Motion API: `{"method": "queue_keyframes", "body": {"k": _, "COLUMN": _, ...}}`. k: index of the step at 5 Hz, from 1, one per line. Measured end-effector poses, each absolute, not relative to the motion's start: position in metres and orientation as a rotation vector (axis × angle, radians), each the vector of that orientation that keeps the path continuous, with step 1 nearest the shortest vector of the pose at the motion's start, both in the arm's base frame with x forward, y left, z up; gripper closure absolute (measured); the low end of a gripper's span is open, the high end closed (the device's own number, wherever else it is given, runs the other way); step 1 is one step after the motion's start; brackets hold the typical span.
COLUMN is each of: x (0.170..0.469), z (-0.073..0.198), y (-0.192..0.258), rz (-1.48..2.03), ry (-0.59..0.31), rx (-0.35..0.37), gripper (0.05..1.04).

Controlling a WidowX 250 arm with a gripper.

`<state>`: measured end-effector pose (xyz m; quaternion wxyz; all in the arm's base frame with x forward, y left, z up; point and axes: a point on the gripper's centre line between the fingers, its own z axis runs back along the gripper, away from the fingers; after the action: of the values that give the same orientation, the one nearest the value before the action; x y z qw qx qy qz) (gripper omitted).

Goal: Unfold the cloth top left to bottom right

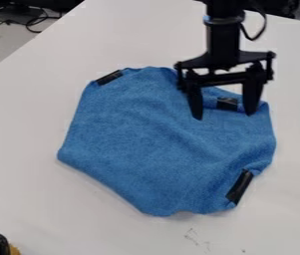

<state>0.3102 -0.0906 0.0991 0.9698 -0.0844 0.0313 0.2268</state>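
The blue cloth (159, 144) lay in the middle of the white bench (19, 194), and most of it looked spread out. On the far left, a black patch (109, 77) sat at a corner that was out flat, so that part looked done. The near left side ran almost straight. It looked like a fold, with some cloth maybe tucked under, but I could not tell for sure. The near edge was wavy, and soft bumps ran across the middle, so the cloth was not all smooth.

Over the far right part hung the gripper (223, 114). Its fingers (252, 94) were spread wide apart, with nothing pinched between them. Between them, another black patch (227, 103) showed on the cloth, a bit in from the edge. That bit seemed to be folded or bunched up.

On the near right, one more black patch (239, 187) sat on a side that looked crumpled and not pulled out. I saw three patches and no clear square shape. So I would guess the job was more than half done, with the right side and the near side left to open.
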Motion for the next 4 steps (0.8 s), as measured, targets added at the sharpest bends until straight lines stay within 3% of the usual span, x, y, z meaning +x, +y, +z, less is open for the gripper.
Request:
{"method": "queue_keyframes", "body": {"k": 2, "x": 0.308, "z": 0.103, "y": -0.061, "rz": 0.507, "ry": 0.053, "rx": -0.021, "gripper": 0.083}}
{"method": "queue_keyframes", "body": {"k": 3, "x": 0.313, "z": 0.121, "y": -0.050, "rz": 0.519, "ry": -0.006, "rx": 0.017, "gripper": 0.083}}
{"method": "queue_keyframes", "body": {"k": 4, "x": 0.312, "z": 0.128, "y": -0.037, "rz": 0.532, "ry": -0.001, "rx": 0.057, "gripper": 0.084}}
